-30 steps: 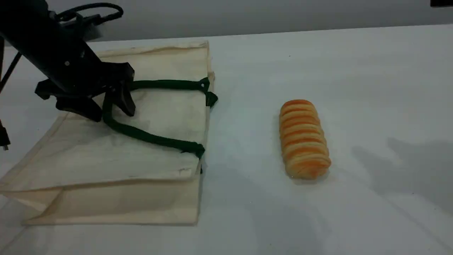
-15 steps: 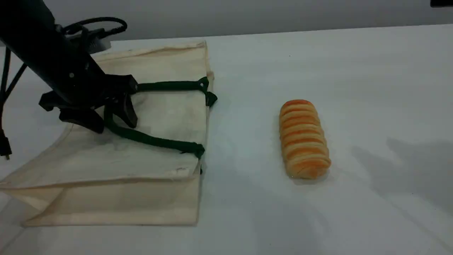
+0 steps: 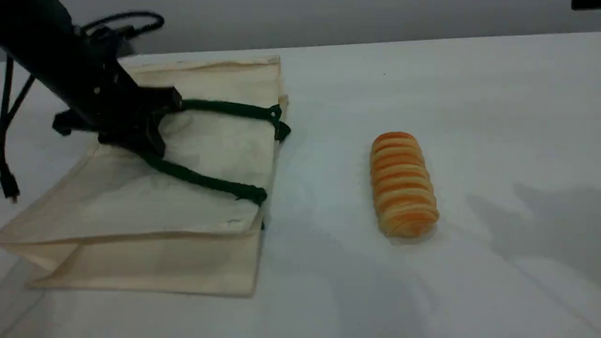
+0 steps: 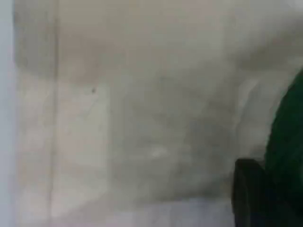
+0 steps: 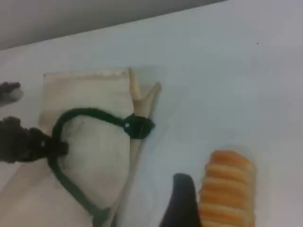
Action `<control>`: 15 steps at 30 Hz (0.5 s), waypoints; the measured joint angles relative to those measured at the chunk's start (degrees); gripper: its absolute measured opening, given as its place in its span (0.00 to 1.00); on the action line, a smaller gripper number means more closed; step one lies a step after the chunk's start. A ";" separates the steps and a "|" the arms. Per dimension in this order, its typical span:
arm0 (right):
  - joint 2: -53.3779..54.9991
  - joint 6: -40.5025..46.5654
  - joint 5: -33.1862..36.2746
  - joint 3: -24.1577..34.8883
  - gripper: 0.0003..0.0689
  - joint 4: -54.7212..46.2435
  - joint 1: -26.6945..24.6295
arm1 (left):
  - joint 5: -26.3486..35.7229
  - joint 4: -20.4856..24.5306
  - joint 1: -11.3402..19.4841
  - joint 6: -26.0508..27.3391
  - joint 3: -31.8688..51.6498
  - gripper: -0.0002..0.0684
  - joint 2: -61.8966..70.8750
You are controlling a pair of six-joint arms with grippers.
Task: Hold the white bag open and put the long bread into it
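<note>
The white bag (image 3: pixel 220 145) lies flat at the table's left, its mouth facing right. My left gripper (image 3: pixel 149 144) is shut on the bend of its top dark green handle (image 3: pixel 206 180), which is drawn taut toward the mouth. In the left wrist view cream cloth (image 4: pixel 132 118) fills the frame, with the green handle (image 4: pixel 286 151) beside my dark fingertip (image 4: pixel 247 194). The long bread (image 3: pixel 403 185), golden-orange with pale ridges, rests on the table right of the bag. The right wrist view looks down on the bread (image 5: pixel 228 194), with one dark fingertip (image 5: pixel 182 201) just left of it and holding nothing.
White table (image 3: pixel 469 94) stretches right of and in front of the bread. Black cables (image 3: pixel 9 141) hang beside the left arm at the frame's left edge. A grey wall runs behind the table's far edge.
My left gripper has closed on the green handle and pulled it up and back slightly. The bag's top layer and mouth edge shifted with it. The bread has not moved.
</note>
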 joint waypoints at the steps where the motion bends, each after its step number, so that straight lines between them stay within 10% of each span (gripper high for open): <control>1: 0.19 0.00 0.00 0.00 0.77 0.00 0.00 | 0.34 0.00 0.00 0.00 -0.72 0.12 -0.63; 15: 8.10 -1.36 -0.19 0.00 0.77 0.31 0.00 | 30.75 0.24 0.00 4.45 -16.52 0.12 -16.42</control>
